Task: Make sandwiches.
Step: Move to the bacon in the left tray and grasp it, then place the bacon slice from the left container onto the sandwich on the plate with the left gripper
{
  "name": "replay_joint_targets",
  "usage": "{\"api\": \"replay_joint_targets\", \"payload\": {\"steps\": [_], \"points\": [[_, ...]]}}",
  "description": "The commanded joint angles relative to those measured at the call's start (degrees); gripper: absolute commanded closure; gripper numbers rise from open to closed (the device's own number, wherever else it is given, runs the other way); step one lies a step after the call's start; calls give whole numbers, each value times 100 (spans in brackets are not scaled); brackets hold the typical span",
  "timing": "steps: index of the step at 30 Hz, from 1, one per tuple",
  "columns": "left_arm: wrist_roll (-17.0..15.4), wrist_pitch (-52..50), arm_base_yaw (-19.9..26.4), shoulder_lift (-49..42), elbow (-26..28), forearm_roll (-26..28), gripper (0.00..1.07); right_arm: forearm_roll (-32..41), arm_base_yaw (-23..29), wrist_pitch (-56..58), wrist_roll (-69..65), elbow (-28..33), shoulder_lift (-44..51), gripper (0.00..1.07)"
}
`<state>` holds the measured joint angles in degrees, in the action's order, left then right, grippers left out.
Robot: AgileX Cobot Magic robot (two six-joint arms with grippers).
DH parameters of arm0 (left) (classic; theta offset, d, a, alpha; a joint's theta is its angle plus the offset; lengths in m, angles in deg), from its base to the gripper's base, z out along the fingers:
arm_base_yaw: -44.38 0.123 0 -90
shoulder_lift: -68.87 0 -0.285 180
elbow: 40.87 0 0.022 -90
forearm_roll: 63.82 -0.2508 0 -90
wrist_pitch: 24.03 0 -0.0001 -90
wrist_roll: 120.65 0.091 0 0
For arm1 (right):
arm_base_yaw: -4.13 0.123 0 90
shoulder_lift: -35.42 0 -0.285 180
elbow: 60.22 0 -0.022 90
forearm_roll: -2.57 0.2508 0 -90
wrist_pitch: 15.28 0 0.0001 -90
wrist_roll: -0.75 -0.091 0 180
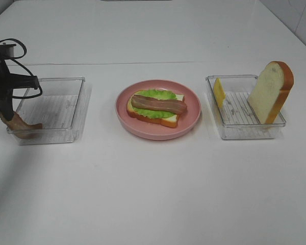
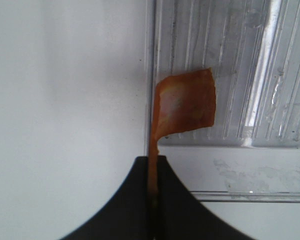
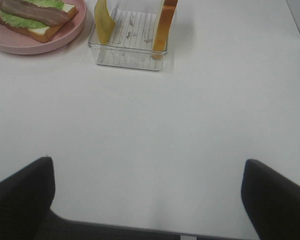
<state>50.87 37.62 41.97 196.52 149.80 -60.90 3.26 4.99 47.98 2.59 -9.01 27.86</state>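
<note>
**Bacon strip pinched at the left tray**

The pickup of a bacon strip is judged to be the step in hand. The left gripper is pressed together on one end of the strip. The free end is bent over the front corner of the left tray, on the side away from the plate. Whether the strip is clear of the tray floor cannot be told. Nothing else is seen in that tray.

A lift clear of the tray wall is called for next, then a carry across to the plate. There the strip would be laid beside the bacon already in place. The strip looks limp, so some swing is to be expected on the way.

The open sandwich is held on the plate: bread at the bottom, lettuce over it, and the bacon across the top.

In the right tray the cheese is leaned against the wall nearer the plate. The top slice is stood on edge at the opposite wall. Both are judged yet to be added.

The right gripper is spread wide and empty over bare table, well apart from its tray.
</note>
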Motion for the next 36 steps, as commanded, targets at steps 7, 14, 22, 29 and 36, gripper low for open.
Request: {"api": "replay_joint_targets", "payload": {"steps": [7, 14, 22, 29, 36], "points": [[-46, 86, 0, -355, 132, 69, 107, 29, -23, -11, -11, 6, 195, 9], [-46, 275, -6, -688, 596, 241, 107, 29, -23, -11, -11, 6, 195, 9], [-69, 676, -407, -945, 1415, 246, 107, 29, -23, -11, -11, 6, 195, 9], [-309, 435, -905, -945, 1770, 556, 107, 29, -23, -11, -11, 6, 195, 9], [-80, -120, -1203, -928, 1770, 1261, 107, 29, -23, -11, -11, 6, 195, 9]]}}
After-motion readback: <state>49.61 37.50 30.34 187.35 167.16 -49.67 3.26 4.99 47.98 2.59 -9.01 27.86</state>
